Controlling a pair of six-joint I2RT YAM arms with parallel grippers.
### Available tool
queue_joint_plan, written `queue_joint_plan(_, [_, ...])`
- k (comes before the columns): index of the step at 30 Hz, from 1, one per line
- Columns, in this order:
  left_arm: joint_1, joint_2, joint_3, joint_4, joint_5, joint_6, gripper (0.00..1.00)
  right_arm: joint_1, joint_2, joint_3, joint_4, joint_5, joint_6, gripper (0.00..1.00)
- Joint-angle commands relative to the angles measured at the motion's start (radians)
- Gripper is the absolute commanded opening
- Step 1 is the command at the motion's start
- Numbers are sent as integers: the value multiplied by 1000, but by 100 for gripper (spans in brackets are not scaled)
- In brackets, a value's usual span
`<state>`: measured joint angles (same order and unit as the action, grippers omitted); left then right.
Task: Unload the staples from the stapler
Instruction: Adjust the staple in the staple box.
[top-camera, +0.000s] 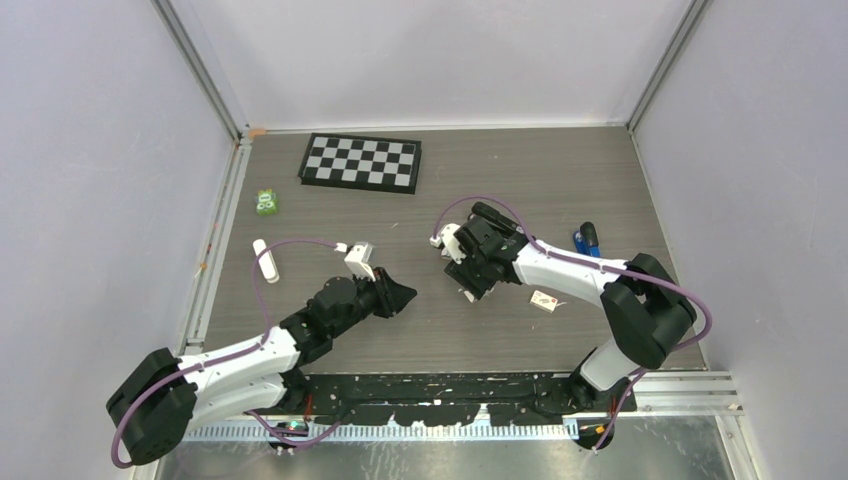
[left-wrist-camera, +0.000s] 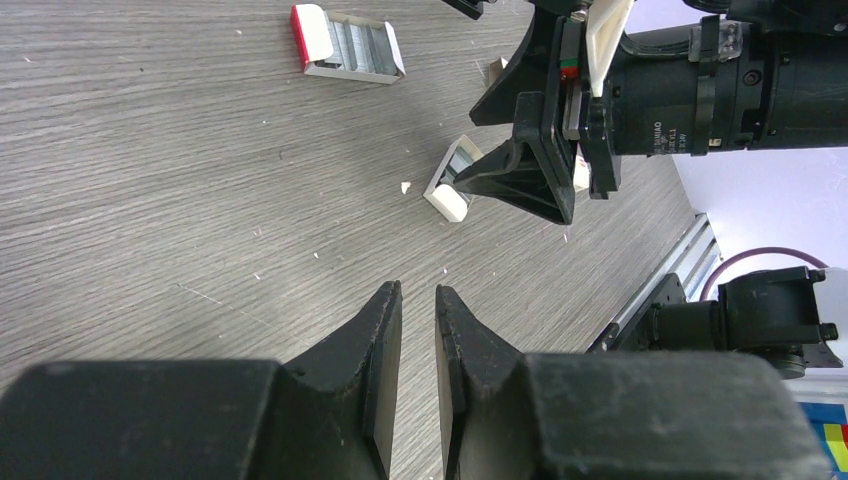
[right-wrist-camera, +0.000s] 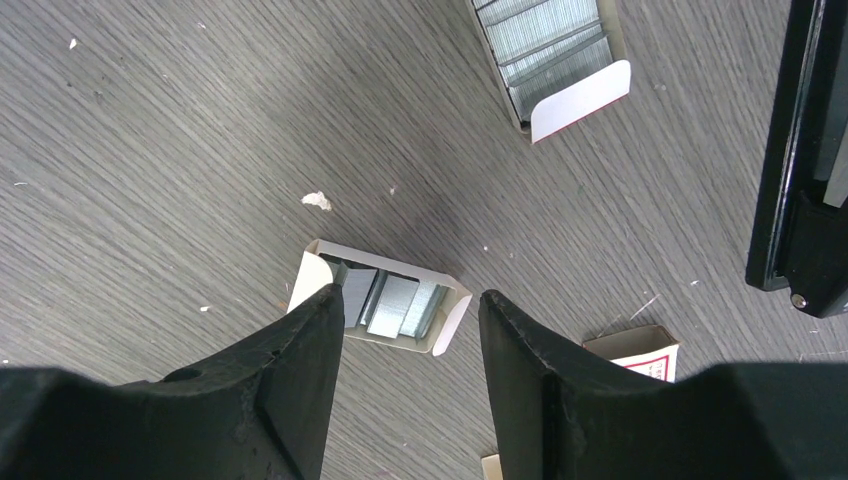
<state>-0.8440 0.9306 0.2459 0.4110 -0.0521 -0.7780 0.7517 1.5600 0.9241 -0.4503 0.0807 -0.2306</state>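
Silvery staples (right-wrist-camera: 400, 305) lie in a small open whitish box (right-wrist-camera: 445, 325) on the table. My right gripper (right-wrist-camera: 410, 293) hangs open and empty just above that box, its left finger over the box's end. The black stapler (right-wrist-camera: 800, 150) lies at the right edge of the right wrist view; the long black thing (top-camera: 587, 238) just behind the right gripper seems to be it. An open red-and-white box (right-wrist-camera: 555, 50) holds more staple strips. My left gripper (left-wrist-camera: 417, 288) is empty, its jaws a narrow gap apart, and faces the right gripper's fingers (left-wrist-camera: 530, 175) and the whitish box (left-wrist-camera: 450, 190).
A checkerboard (top-camera: 362, 162) lies at the back. A green thing (top-camera: 266, 202) and a white stick (top-camera: 265, 260) lie far left. A small box with red print (top-camera: 545, 300) sits right of the right gripper. A metal rail (top-camera: 450, 385) runs along the near edge.
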Motion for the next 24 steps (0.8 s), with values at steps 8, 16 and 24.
queue_joint_plan(8, [-5, -22, -5, 31, -21, 11, 21, 6, 20, 43, -5, 0, -5, 58])
queue_joint_plan(16, [-4, -28, -4, 25, -23, 12, 21, 6, 13, 45, -5, 23, -7, 57])
queue_joint_plan(24, [-4, -28, 0, 22, -25, 16, 21, 6, 2, 47, -8, 33, -13, 55])
